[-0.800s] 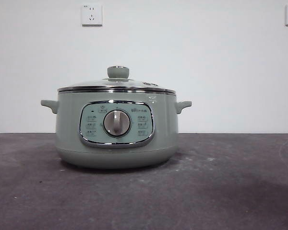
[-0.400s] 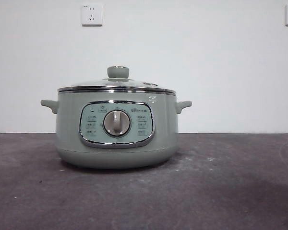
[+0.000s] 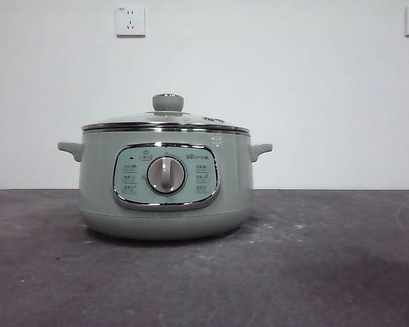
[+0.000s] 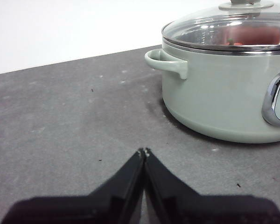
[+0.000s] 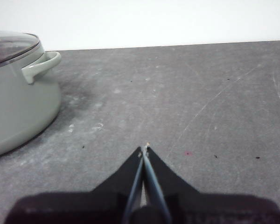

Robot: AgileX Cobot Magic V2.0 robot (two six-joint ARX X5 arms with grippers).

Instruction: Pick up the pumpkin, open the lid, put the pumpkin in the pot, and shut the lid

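While both pairs of jaws are pressed together with nothing between them, the left gripper (image 4: 144, 151) is held low over bare table (image 4: 74, 121) beside one side handle of the pot (image 4: 224, 93), and the right gripper (image 5: 144, 148) is held likewise off the opposite handle, well apart from the pot wall.

Through the glass of the lid (image 4: 233, 25) a reddish-orange shape is made out in the left wrist view; it is judged to be the pumpkin (image 4: 256, 35), already lying inside the pot, though its outline is blurred by reflections. The lid is seated flat on the chrome rim, its knob (image 3: 168, 103) upright at the centre.

The task is therefore judged complete or nearly so. Should the lid be lifted again, the knob is the only sound hold: the glass is fragile and smooth, and the rim is thin and slippery. The pumpkin is judged light and stiff, best pinched across its ribs. The pot itself looks heavy and unlikely to slide.
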